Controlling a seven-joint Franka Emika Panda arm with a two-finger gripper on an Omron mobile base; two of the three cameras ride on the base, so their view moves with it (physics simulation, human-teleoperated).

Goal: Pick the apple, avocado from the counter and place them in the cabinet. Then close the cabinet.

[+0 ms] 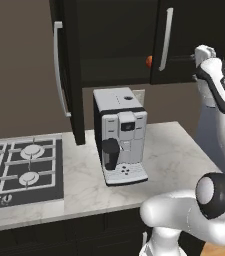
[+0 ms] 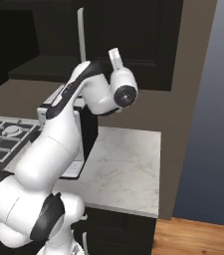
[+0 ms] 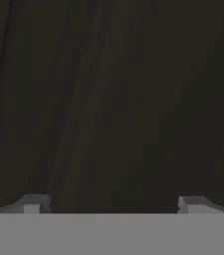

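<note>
The apple is a small red-orange spot on the shelf inside the black cabinet, half hidden by the edge of the right door. The avocado is out of view. The cabinet's left door stands swung open toward me. The right door looks shut. My arm reaches up on the right, with the hand close against that right door. In the hand view my gripper is open. Its fingertips stand wide apart with nothing between them, facing a dark cabinet surface.
A grey coffee machine stands on the marbled counter under the cabinet. The black gas hob lies to its left. The counter ends at the right beside a brown wall.
</note>
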